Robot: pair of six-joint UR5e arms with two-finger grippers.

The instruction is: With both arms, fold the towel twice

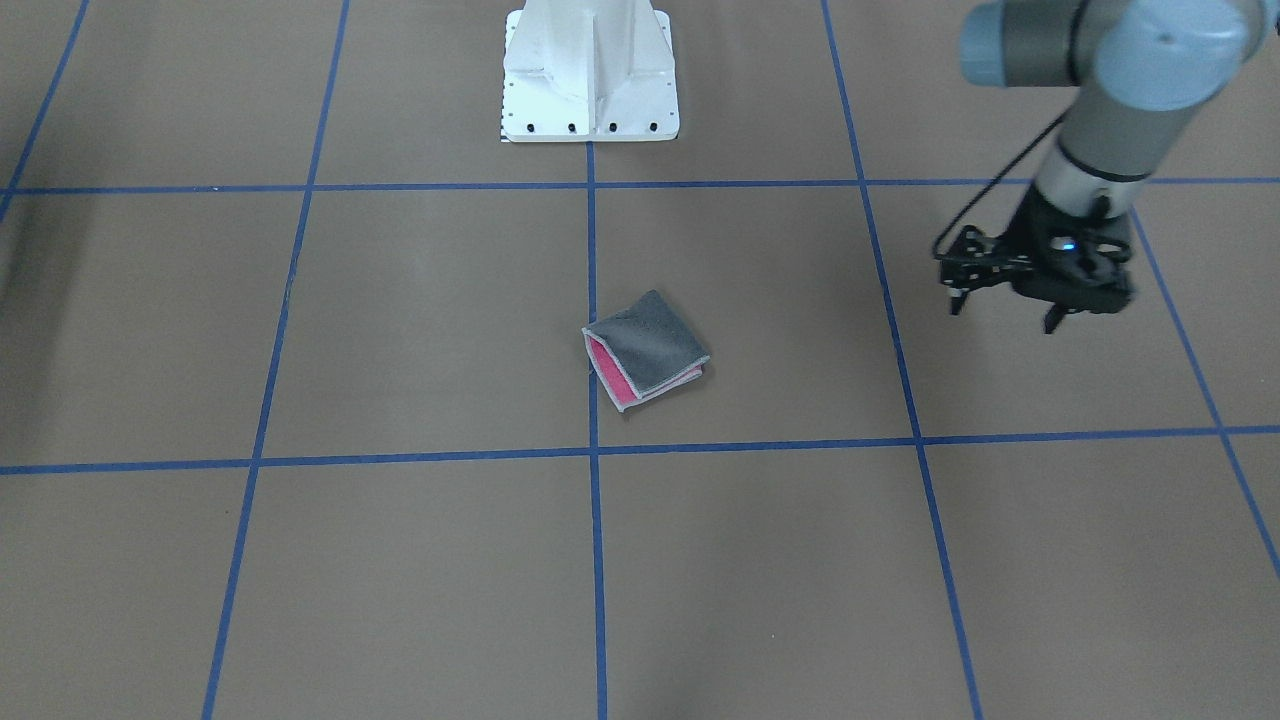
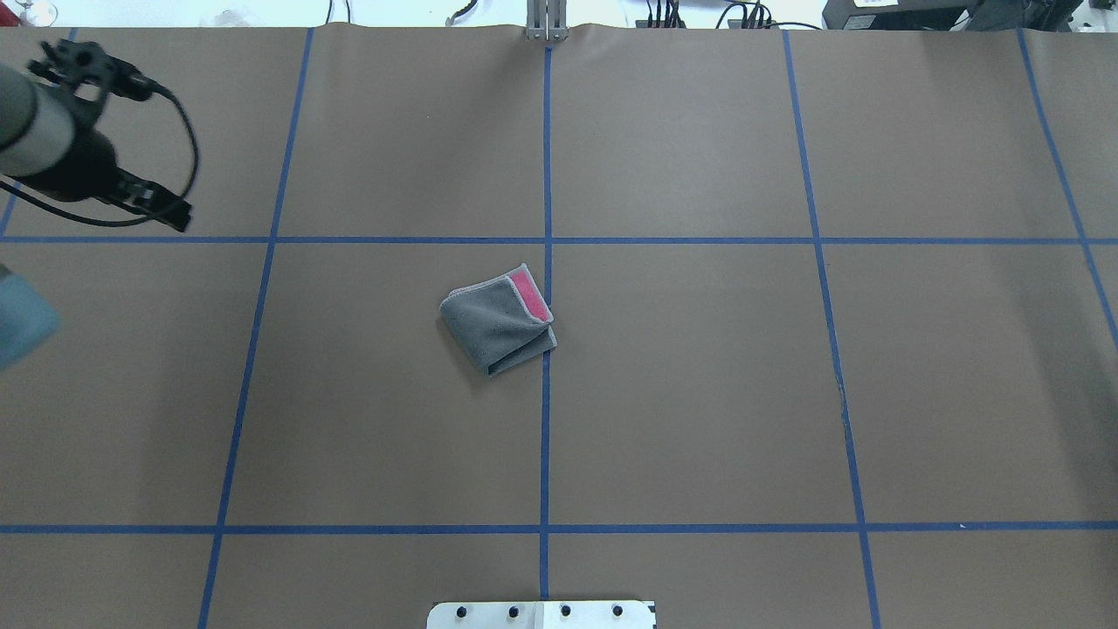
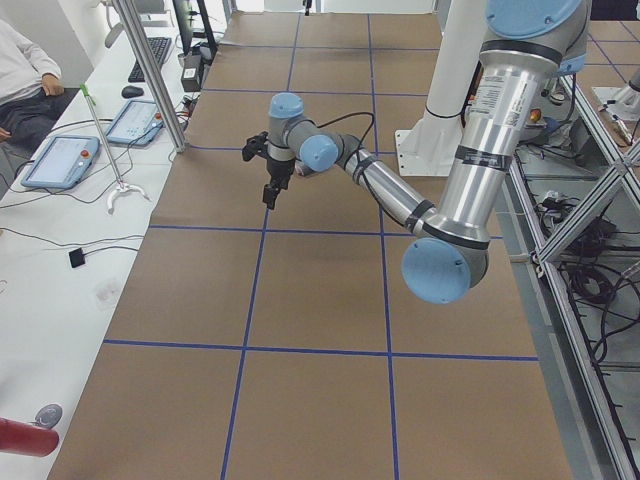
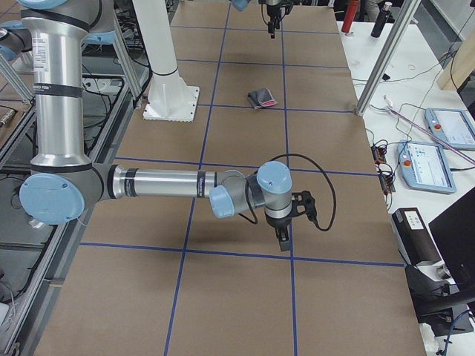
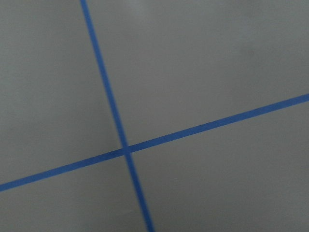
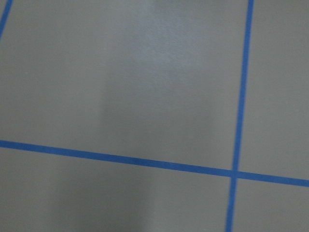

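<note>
The towel (image 2: 498, 319) lies folded near the middle of the bench, touching the centre tape line (image 2: 546, 437) on the robot's left side. It is well apart from both grippers. Its dark grey face is up and it is close to square, so no long axis stands out. It sits askew to the tape grid, with one corner pointing toward the far edge and the opposite corner toward the robot's edge. A pink strip (image 2: 531, 293) shows along the edge that faces the robot's right. The left gripper (image 1: 1050, 320) hangs above the bench toward the far left corner, its jaws spread and holding nothing. The right gripper (image 4: 284, 243) hangs over the right end of the bench, and whether its jaws are spread cannot be told. Brown paper (image 1: 400, 560) crossed by blue tape covers the bench, and the white pedestal (image 1: 590, 70) is bolted at the robot's edge. Beyond the far edge stands a white desk (image 3: 40, 260) with a tablet (image 3: 60, 160), a keyboard (image 3: 156, 55) and a seated person (image 3: 25, 70).
</note>
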